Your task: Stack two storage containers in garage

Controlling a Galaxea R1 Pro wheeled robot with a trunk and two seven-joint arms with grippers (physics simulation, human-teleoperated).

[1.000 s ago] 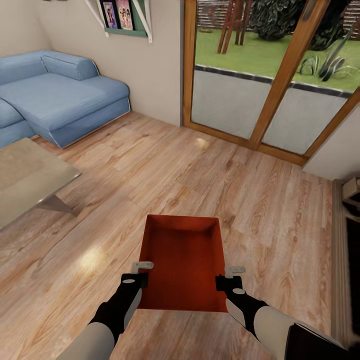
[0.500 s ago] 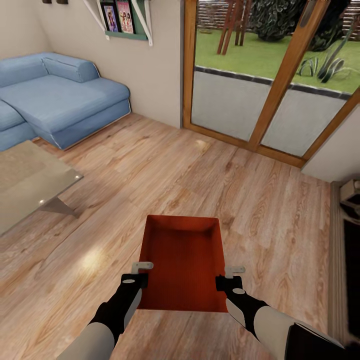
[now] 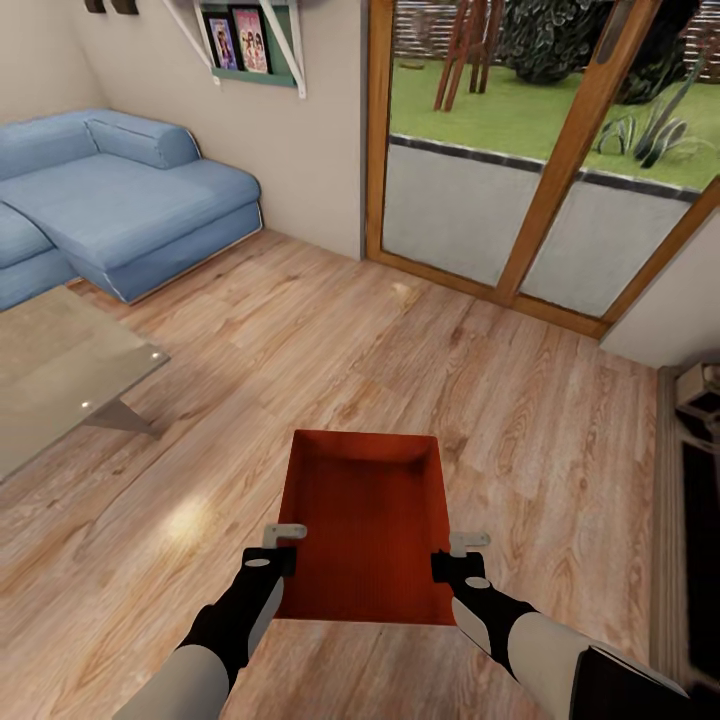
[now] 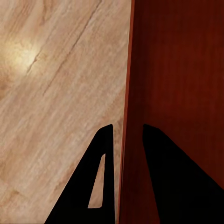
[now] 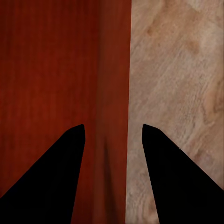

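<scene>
My left gripper (image 3: pixel 285 545) is set across the left wall of an orange-red storage container (image 3: pixel 368 520), one dark finger (image 4: pixel 95 186) on the outer side of that wall and the other on the inner side, as my left wrist camera shows. My right gripper (image 3: pixel 462 555) holds the opposite wall the same way, its fingers (image 5: pixel 51 177) straddling the thin red edge with the bin's inside on one side and wood on the other. Both sets of jaws stand wider apart than the thickness of the wall.

From the head camera, the container sits dead centre between my two arms at 6 o'clock in the frame, open top up, long axis running away from me toward 12. I take it to be lifted clear of the light wood plank floor (image 3: pixel 300 340), though its bottom edge gives no plain gap to confirm that.

I am in the living room: a blue sofa (image 3: pixel 110 200) lies at 10 o'clock, a glass table (image 3: pixel 60 370) at 9 o'clock, well apart from the bin. Wood-framed glass doors (image 3: pixel 530 190) stand at 1 o'clock with lawn beyond them. A wall shelf (image 3: pixel 250 45) with pictures hangs at 11 o'clock.
</scene>
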